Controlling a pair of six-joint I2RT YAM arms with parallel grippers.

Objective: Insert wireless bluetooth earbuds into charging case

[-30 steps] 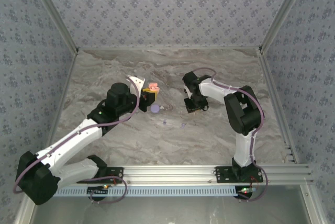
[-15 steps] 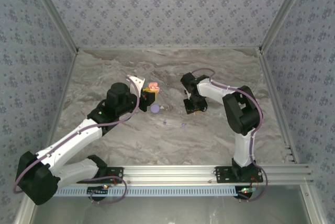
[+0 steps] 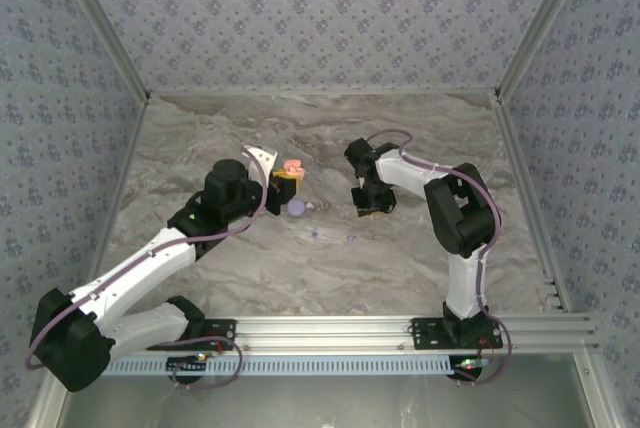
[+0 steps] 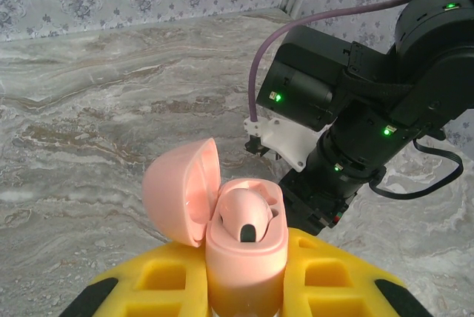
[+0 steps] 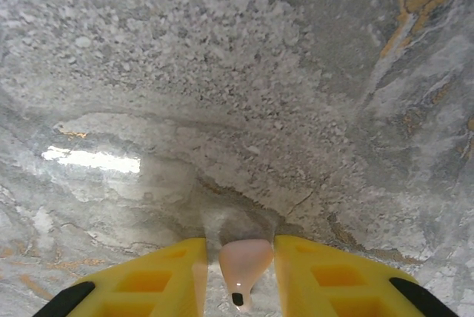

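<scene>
Right gripper (image 5: 238,281) straddles earbud (image 5: 244,256), long axis along jaws, stem toward wrist. Left gripper (image 4: 246,287) clamps charging case (image 4: 248,247), lid (image 4: 181,191) open, leftward of earbud, apart.

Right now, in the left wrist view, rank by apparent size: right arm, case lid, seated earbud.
1. right arm
2. case lid
3. seated earbud
The arm is farther off, so nearness does not upset this order.

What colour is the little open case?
The case is pale pink, clearest in the left wrist view.

Marbled table (image 3: 200,128), floral-papered walls (image 3: 320,18)
</scene>
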